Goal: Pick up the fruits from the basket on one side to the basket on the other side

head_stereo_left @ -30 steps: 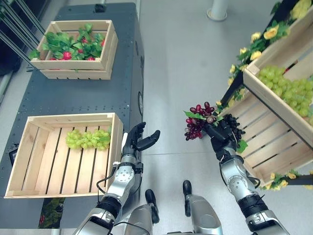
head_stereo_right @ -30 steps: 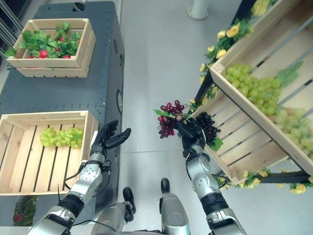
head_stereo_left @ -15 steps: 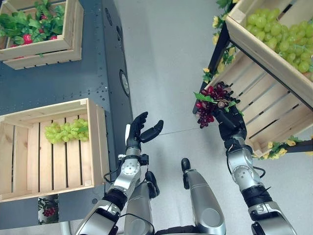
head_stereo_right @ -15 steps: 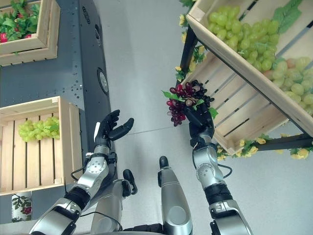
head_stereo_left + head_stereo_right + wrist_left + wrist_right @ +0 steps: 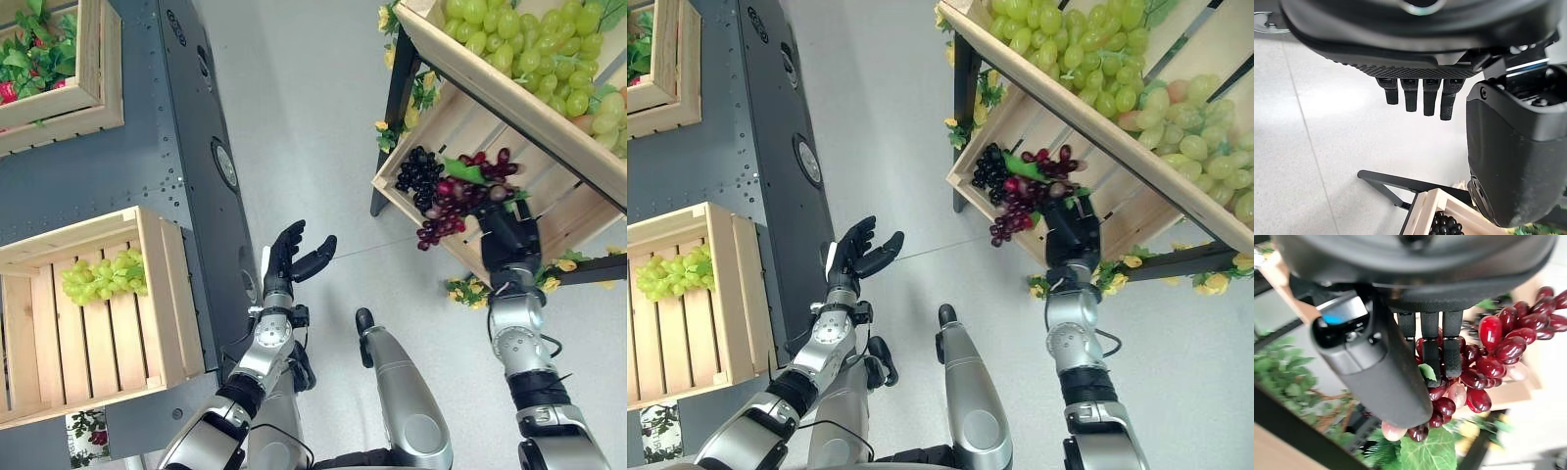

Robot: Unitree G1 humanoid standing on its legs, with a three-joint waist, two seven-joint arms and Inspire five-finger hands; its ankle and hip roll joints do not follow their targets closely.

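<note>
Raised toward the slatted wooden crate (image 5: 549, 211), right hand (image 5: 509, 240) clamps glossy red grapes (image 5: 460, 196); left hand (image 5: 289, 259) hovers spread

Upper crate (image 5: 509, 93) with the green grapes (image 5: 534, 54) runs off the top and right edge for me, so I can't see its full extent. Lower crate (image 5: 446, 132) is partly behind the red grape bunch (image 5: 460, 196) and my right hand (image 5: 509, 240). Strawberry crate (image 5: 69, 73) is clipped at the top left. Left crate (image 5: 157, 284) is clipped at the left edge. In the right wrist view the thumb covers part of the bunch, and the background there is too blurred to read.
</note>
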